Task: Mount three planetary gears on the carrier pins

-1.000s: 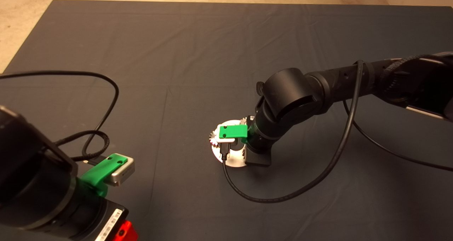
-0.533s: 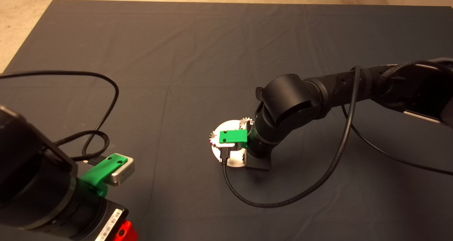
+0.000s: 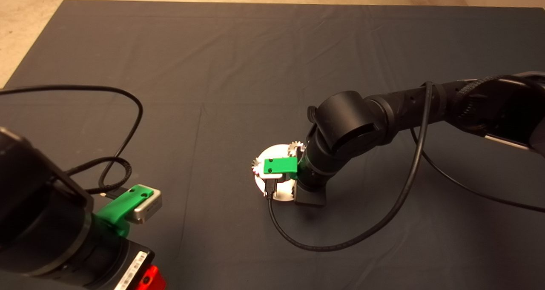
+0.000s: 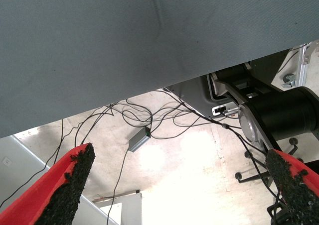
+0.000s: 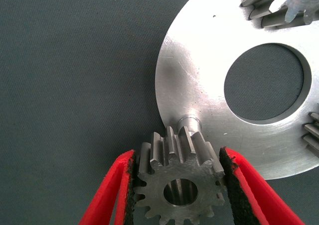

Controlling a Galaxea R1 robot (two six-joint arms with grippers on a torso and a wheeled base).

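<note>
Item: planetary carrier assembly, final gear in progress.

- Right end effector point(image 5: 177, 185): you are gripping the third gear point(image 5: 178, 177) between the two red fingers point(image 5: 118, 185), flat and teeth outward. It is hovering just beside and above the last bare pin point(image 5: 188, 121); its bore is not yet lined up over the pin.
- Carrier disc point(image 5: 199, 75): it is lying flat on the dark mat point(image 3: 255, 60) near the middle of the surface.
- Seated gears: two others are showing at the disc's edges, one point(image 5: 279, 6) across the central hole, another point(image 5: 311, 135) to the side; both appear to be on their pins already.
- Left end effector point(image 4: 179, 185): you are parking it at the mat's near left corner, fingers spread and empty.

Progress, judged: two of three installed; aligning and lowering the held gear is remaining.
</note>
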